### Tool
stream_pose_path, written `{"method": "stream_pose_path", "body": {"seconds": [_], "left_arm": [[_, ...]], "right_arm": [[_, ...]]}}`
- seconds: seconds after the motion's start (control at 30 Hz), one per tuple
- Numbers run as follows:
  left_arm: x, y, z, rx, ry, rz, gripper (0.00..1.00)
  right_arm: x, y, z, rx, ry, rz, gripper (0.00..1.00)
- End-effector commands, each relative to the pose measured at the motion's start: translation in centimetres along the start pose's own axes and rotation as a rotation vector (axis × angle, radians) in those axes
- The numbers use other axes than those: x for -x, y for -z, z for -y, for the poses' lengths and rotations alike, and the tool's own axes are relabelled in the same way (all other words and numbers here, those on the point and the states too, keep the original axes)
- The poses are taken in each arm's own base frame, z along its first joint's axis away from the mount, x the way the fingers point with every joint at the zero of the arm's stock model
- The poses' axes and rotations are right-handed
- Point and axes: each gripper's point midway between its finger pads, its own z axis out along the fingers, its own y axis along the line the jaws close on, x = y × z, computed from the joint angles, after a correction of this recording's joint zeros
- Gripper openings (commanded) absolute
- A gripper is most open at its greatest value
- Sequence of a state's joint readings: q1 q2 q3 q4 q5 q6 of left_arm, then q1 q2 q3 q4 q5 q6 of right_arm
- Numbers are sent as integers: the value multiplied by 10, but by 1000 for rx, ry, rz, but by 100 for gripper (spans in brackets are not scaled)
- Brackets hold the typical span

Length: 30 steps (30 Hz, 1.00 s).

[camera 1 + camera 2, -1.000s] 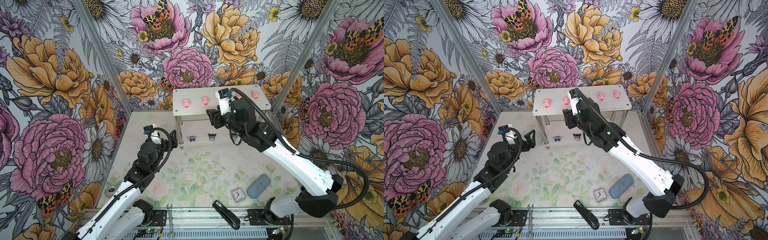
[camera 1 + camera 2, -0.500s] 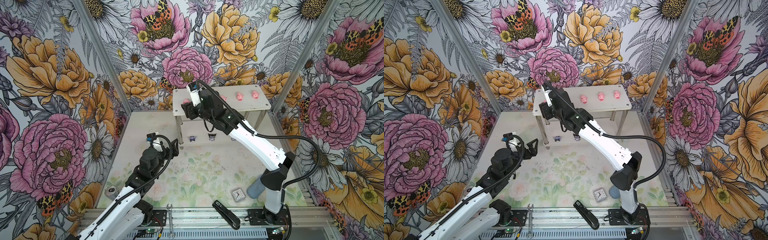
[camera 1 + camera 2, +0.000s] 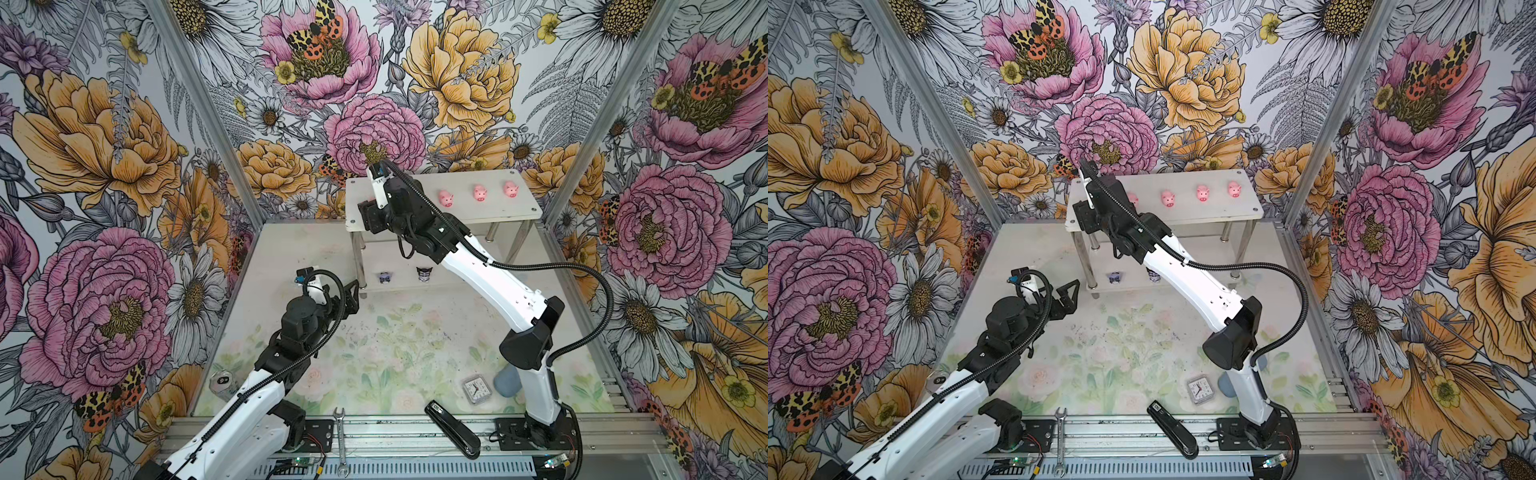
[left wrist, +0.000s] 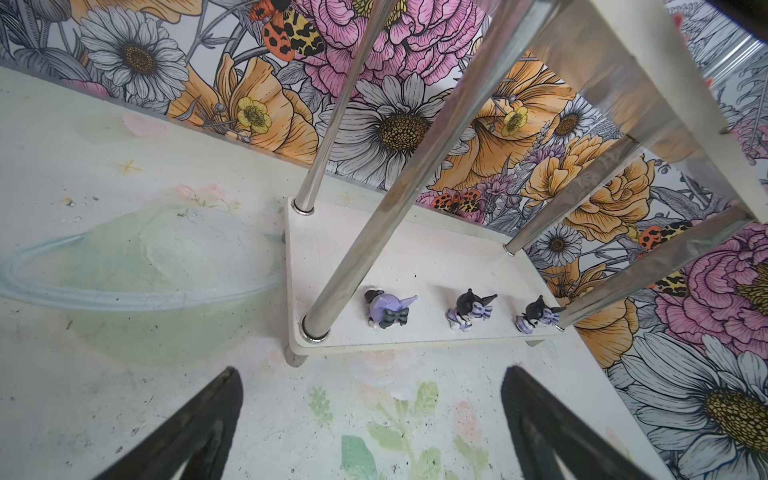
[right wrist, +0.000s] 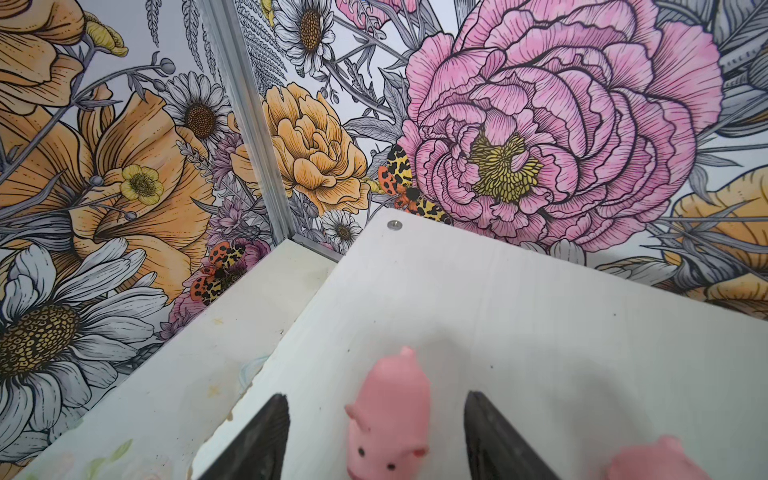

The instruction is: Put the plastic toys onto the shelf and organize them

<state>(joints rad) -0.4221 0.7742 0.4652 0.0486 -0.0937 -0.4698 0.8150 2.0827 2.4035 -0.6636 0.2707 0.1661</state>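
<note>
– Right wrist view: what's the right gripper (image 5: 376, 397) doing?

– I see its jaws parted on either side of a pig (image 5: 388, 419), with white board showing in both gaps, so nothing is gripped. That pig sits on the shelf (image 5: 519, 299), top tier, near a screwed corner. Another pig (image 5: 656, 461) sits just beside it. In a top view three more pigs (image 3: 1203, 193) line the same tier.

– And the left gripper (image 4: 370, 374)?

– Spread wide and empty, hanging over the table (image 4: 124, 374) in front of the lower tier, where three figurines (image 4: 469, 309) stand in a row.

– How would you take the pig?

– I judge it light, soft and rubbery, round enough to roll or squirt out of a hard squeeze. I'd pinch gently across the flanks, mid-body, and keep off the snout.

– Any writing?

– None I can read. The clock (image 3: 473, 388) has a dial, but it's too small to make out, and the stapler (image 3: 453, 428) shows no label.
</note>
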Motion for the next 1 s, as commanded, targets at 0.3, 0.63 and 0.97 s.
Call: {"method": "stream_pose_path", "body": {"seconds": [0.3, 0.63, 0.97], "left_arm": [[0, -1, -1, -31, 28, 13, 99], [3, -1, -3, -31, 41, 21, 99], [4, 0, -4, -30, 43, 26, 99]], "right_arm": [[-6, -11, 5, -64, 6, -12, 62], [-12, -10, 2, -50, -14, -35, 46], [-13, -6, -3, -44, -30, -42, 36]]}}
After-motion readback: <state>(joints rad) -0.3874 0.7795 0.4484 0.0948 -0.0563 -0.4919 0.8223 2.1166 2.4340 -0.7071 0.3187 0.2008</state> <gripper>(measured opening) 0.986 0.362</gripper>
